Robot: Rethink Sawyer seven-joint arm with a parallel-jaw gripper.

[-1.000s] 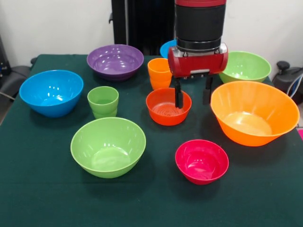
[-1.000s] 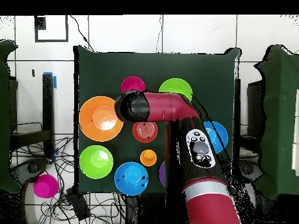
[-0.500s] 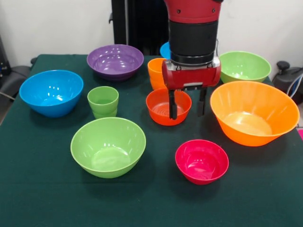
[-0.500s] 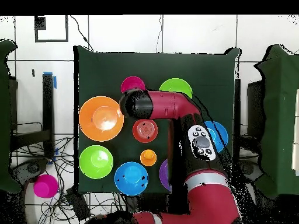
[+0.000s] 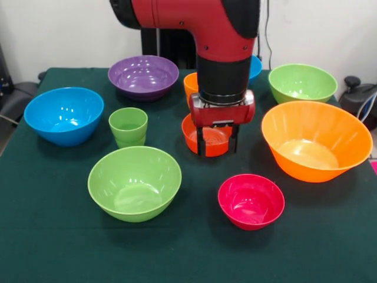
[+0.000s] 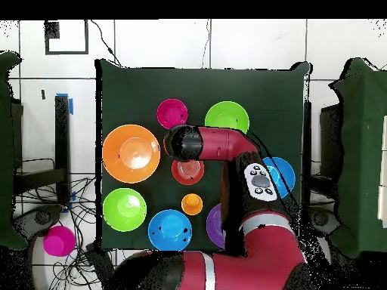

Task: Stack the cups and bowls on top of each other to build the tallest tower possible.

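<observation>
- While the gripper (image 5: 217, 141) hangs over the small orange-red bowl (image 5: 207, 140) at mid-table, its fingers (image 5: 200, 144) are spread, still above and just in front of the bowl's near rim.
- Just behind stands the orange cup (image 5: 192, 87); the green cup (image 5: 128, 126) sits well apart.
- Nearer the table's front edge lies the magenta bowl (image 5: 251, 201).
</observation>
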